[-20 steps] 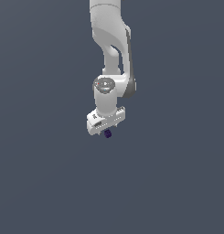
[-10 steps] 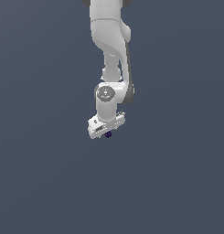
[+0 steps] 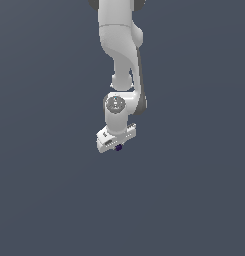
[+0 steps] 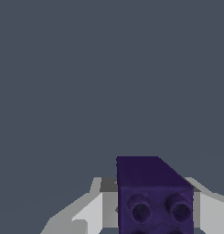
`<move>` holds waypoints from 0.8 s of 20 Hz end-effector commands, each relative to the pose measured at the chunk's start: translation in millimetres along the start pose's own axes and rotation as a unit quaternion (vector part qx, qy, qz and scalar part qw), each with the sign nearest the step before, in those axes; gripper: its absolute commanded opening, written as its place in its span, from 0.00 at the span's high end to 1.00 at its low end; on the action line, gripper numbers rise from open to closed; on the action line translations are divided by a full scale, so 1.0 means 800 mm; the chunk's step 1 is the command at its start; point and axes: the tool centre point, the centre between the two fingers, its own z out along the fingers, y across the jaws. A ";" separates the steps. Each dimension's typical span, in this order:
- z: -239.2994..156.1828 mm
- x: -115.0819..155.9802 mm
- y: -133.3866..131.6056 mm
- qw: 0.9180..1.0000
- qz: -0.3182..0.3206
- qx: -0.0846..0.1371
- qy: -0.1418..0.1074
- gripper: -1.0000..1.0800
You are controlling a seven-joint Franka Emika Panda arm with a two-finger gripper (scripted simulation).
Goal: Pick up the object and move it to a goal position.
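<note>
White arm (image 3: 121, 55) coming down out of the top of the exterior view, smooth, rounded, glossy shells, joint disc facing us, and nothing around it but flat slate-grey backdrop. No goal marker visible anywhere, so the drop point is anyone's guess from here. At the bottom, the claw (image 3: 117, 146): a boxy white palm bar, clenched on the object (image 3: 118, 147), which pokes out just beneath it. Tiny thing, dark purple-navy. The wrist view shows it close: the object (image 4: 152, 196) is a hard-edged matte block sitting between pale grey finger faces (image 4: 88, 215), with two round studs on the near face. The risk, as I read it: a small, smooth block, with little of the grip visible. A sharp swing or a slackening squeeze could let it slide out mid-air.
</note>
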 end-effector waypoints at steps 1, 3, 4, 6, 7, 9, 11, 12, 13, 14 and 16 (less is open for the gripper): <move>0.000 0.000 0.000 1.000 0.000 0.000 0.000 1.00; 0.000 0.000 0.000 1.000 0.000 0.000 0.000 1.00; 0.000 0.000 0.000 1.000 0.000 0.000 0.000 1.00; 0.000 0.000 0.000 1.000 0.000 0.000 0.000 1.00; -0.001 0.001 -0.001 1.000 0.000 0.000 0.000 1.00; -0.006 0.004 -0.002 1.000 0.000 0.000 0.000 1.00; -0.012 0.008 -0.004 1.000 0.000 0.000 0.000 1.00; -0.017 0.010 -0.005 1.000 0.000 0.000 0.000 1.00; -0.022 0.013 -0.007 1.000 0.000 0.000 0.000 1.00; -0.028 0.017 -0.008 1.000 0.000 0.000 0.000 1.00; -0.041 0.025 -0.012 1.000 0.000 0.000 0.000 1.00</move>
